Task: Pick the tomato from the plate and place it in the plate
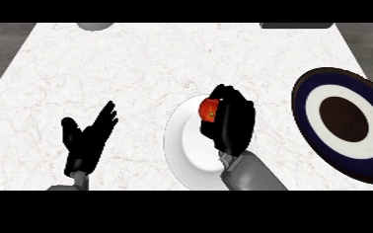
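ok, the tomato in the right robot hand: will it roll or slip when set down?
Probably rolls: the tomato looks round, and the blue-rimmed plate seems shallow. Likely smooth-skinned, so it may slip; the right robot hand curls round it.

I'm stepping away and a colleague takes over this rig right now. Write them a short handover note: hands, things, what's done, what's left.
The right hand is curled round the tomato, over the upper right part of the white plate. Whether the tomato has left the plate cannot be told.
The left hand is open, resting at lower left, holding nothing.
The blue-ringed plate sits at the view's right edge, apart from the white plate.
Done: tomato grasped.
Left: carry it right to the blue-ringed plate, set it down, release.
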